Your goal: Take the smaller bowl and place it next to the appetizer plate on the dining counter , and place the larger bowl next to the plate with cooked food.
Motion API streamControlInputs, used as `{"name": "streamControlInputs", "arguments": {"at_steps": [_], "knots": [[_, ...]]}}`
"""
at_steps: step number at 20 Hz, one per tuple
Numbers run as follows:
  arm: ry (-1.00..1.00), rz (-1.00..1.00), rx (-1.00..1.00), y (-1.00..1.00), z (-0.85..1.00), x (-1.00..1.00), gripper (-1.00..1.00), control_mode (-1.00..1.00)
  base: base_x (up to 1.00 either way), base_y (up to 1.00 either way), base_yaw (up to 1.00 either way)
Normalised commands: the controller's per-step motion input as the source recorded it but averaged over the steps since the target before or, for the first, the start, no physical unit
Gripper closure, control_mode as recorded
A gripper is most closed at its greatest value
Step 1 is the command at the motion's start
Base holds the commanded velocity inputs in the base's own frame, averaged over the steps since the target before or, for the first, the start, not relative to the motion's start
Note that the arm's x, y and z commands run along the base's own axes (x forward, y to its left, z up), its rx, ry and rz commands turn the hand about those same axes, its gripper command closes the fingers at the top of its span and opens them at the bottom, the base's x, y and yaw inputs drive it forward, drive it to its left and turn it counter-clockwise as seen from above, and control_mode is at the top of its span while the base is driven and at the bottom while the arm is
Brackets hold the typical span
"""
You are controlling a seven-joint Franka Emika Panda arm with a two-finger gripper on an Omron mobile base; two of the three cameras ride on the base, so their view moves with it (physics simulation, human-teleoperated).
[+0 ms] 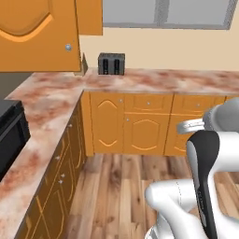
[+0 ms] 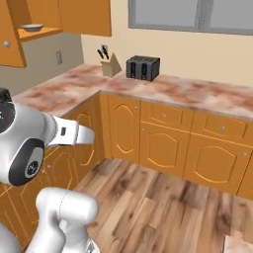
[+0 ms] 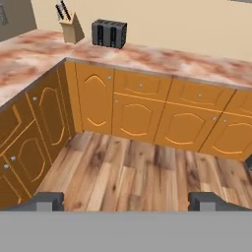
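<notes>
Marbled pink-brown bench (image 3: 162, 58) runs around the corner ahead of my tool (image 3: 126, 201), carrying a black toaster (image 3: 109, 33) and a knife block (image 3: 72, 29). My tool's two fingertips (image 3: 47, 201) stand wide apart with nothing between them, hanging over the wood floor (image 3: 133, 172). High on an open shelf (image 2: 39, 32) at upper left in the right base view sits a pale shallow bowl (image 2: 32, 27), well apart from my tool; which of the pair it is I cannot tell.

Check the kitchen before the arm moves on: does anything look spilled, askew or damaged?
Nothing stands out. The toaster and knife block stand upright on the counter, lower cabinet doors look shut, and the floor shows no spill. The gripper is open.
</notes>
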Motion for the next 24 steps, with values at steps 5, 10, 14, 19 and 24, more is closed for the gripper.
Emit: {"name": "streamControlInputs", "arguments": {"at_steps": [5, 10, 14, 19, 24], "knots": [[0.0, 0.0, 0.0, 0.0, 0.0, 0.0, -1.0, 1.0, 1.0, 0.0, 0.17], [0.0, 0.0, 0.0, 0.0, 0.0, 0.0, -1.0, 1.0, 0.97, -0.09, 0.54], [0.0, 0.0, 0.0, 0.0, 0.0, 0.0, -1.0, 1.0, 0.83, -0.24, 0.72], [0.0, 0.0, 0.0, 0.0, 0.0, 0.0, -1.0, 1.0, 0.72, -0.12, 0.8], [0.0, 0.0, 0.0, 0.0, 0.0, 0.0, -1.0, 1.0, 0.57, -0.3, 0.8]]}}
